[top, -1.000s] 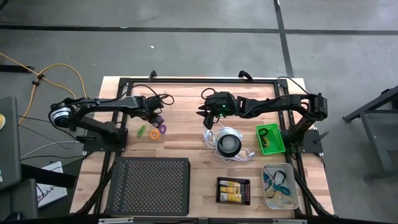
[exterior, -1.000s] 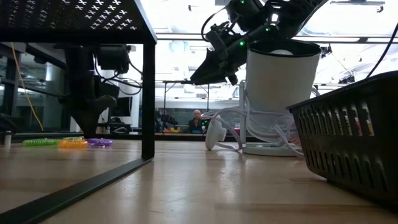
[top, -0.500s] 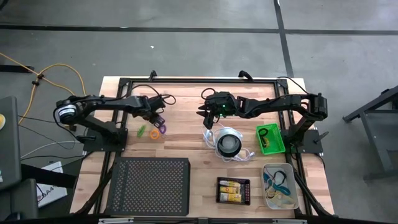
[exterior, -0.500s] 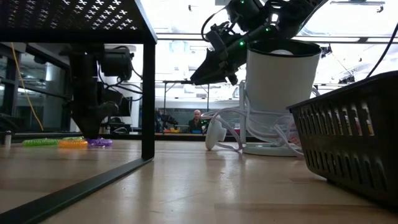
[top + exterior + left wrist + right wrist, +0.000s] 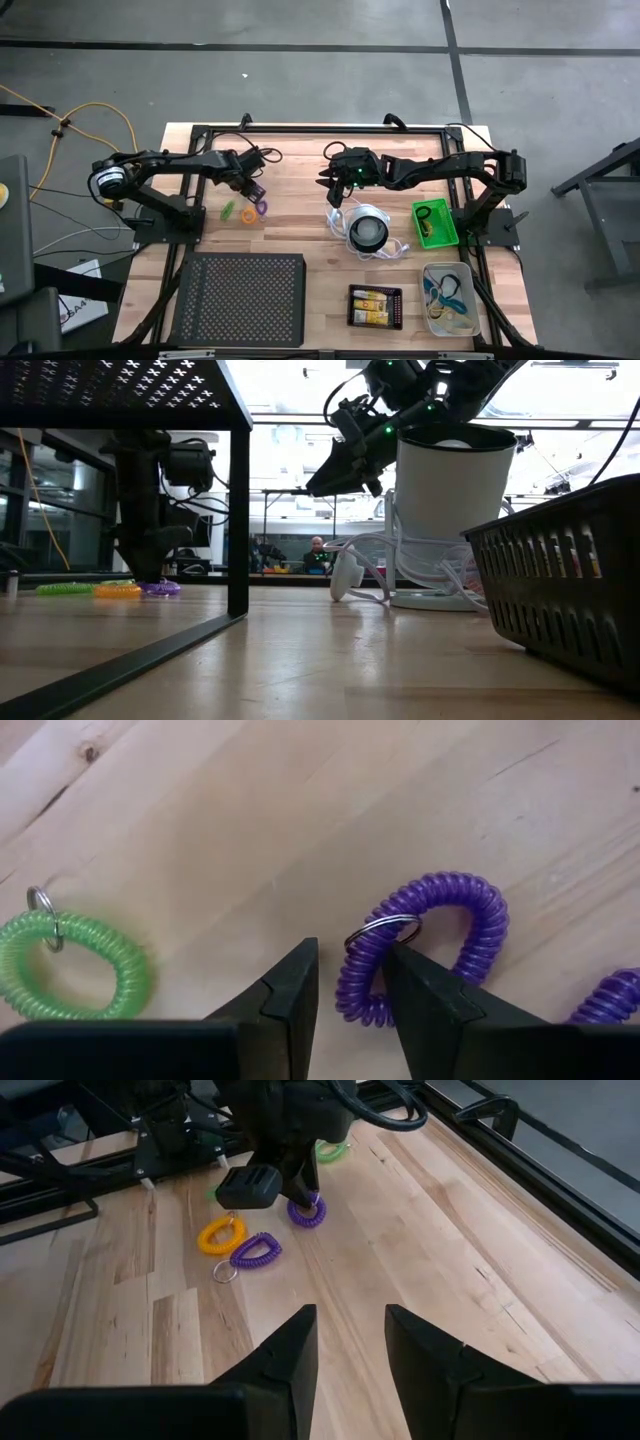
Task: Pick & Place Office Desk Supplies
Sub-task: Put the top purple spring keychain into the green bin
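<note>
Purple coil loop [image 5: 425, 945] is lying on the wooden bench [image 5: 200, 810] at upper left, left hand [image 5: 350, 982] straddling its ring, fingers apart. Right hand [image 5: 350, 1342] is hanging open mid-bench.

In the left wrist view, a second purple loop [image 5: 612, 1000] is cut off at the edge. In the low view, the black basket [image 5: 570, 575] runs off the right edge, its contents unreadable.

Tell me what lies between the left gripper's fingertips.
The left wrist view shows the purple coil loop's metal ring between the left gripper's open fingertips.
</note>
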Robot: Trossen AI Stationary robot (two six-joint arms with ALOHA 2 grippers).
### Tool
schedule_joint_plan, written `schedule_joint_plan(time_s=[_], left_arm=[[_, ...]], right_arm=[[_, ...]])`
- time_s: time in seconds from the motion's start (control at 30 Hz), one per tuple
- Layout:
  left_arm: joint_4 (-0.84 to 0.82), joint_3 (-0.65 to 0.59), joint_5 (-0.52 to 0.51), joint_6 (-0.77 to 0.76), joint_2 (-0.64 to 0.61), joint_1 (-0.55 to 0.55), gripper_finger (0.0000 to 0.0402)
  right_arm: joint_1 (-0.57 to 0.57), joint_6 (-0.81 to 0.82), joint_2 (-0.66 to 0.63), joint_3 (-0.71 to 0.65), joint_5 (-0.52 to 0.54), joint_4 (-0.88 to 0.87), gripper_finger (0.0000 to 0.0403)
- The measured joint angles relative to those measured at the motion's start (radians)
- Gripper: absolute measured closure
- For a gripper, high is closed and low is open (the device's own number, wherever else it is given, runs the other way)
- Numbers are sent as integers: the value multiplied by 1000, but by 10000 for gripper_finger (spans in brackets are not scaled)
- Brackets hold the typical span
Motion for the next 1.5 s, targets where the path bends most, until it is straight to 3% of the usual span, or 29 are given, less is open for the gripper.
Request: schedule_joint_plan(time_s=[0.2, 0.6, 0.9, 1.13, 1.5], left_arm=[[3, -1, -1, 0, 1, 0, 300], [14, -3, 0, -5, 2, 0, 368], [23, -7, -3, -8, -19, -5, 374], [55, -8, -10, -6, -121, -15, 375], [347, -6, 12, 157, -216, -90, 375]], right_arm=[[0, 0, 0, 0, 0, 0, 296], [0, 0, 0, 0, 0, 0, 296], [0, 0, 0, 0, 0, 0, 296], [0, 0, 0, 0, 0, 0, 296], [0, 0, 0, 0, -1, 0, 296]])
